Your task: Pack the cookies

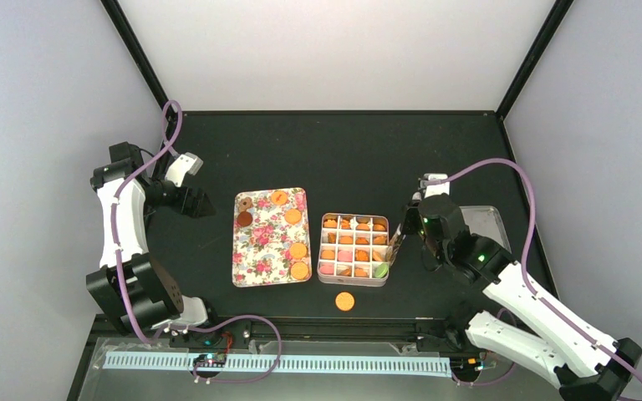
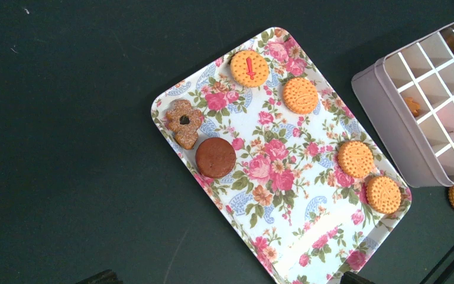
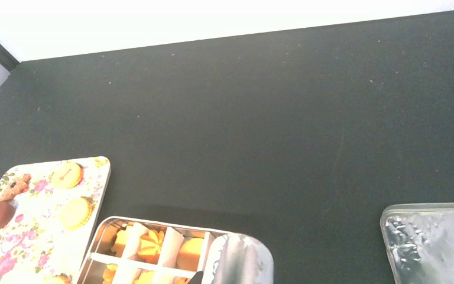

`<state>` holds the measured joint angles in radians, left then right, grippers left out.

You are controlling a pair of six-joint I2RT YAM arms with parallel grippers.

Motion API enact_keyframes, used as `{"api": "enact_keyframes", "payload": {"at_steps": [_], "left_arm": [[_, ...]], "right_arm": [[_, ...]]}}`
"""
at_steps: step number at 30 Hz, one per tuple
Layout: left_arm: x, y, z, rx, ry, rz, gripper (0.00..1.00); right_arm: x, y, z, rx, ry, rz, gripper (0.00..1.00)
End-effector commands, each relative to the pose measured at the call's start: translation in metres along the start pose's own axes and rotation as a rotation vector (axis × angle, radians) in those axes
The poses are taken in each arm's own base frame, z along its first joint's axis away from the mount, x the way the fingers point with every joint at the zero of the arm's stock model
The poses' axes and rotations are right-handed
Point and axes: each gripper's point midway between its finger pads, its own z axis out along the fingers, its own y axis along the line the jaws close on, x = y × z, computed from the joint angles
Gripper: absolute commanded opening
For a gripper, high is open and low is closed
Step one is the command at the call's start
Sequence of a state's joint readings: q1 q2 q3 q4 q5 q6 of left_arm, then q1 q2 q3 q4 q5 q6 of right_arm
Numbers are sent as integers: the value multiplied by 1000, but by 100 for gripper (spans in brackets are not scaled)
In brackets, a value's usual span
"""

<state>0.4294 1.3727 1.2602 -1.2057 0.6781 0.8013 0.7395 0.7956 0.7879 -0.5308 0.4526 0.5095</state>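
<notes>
Right end effector (image 1: 401,236), seemingly pinching tongs (image 1: 396,241) at the edge of the divided tin (image 1: 354,283), risks jolting it and spilling cookies (image 1: 344,224); left end effector (image 1: 203,203) hangs spread.

The left arm (image 1: 122,219) and right arm (image 1: 525,302) have white links, black joints and looping purple cables (image 1: 170,125), with green lights (image 1: 480,256) on the right.

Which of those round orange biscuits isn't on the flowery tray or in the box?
The lone round orange biscuit lying on the black table, just in front of the divided metal tin.
</notes>
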Motion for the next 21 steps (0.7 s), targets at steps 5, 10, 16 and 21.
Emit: {"api": "enact_keyframes", "payload": {"at_steps": [5,10,16,21], "left_arm": [[-7,-6,-5,9,-16,35,99],[-7,-6,-6,8,-16,37,99],[-7,-7,-7,8,-18,39,99],[-7,-6,-8,2,-7,22,99]], "right_arm": [[-38,11,-13,-33,-92,-24,1],[-73,16,-30,-36,-161,-86,6],[-97,35,-39,-110,-224,-119,4],[-110,109,-18,-365,-154,-76,2]]}}
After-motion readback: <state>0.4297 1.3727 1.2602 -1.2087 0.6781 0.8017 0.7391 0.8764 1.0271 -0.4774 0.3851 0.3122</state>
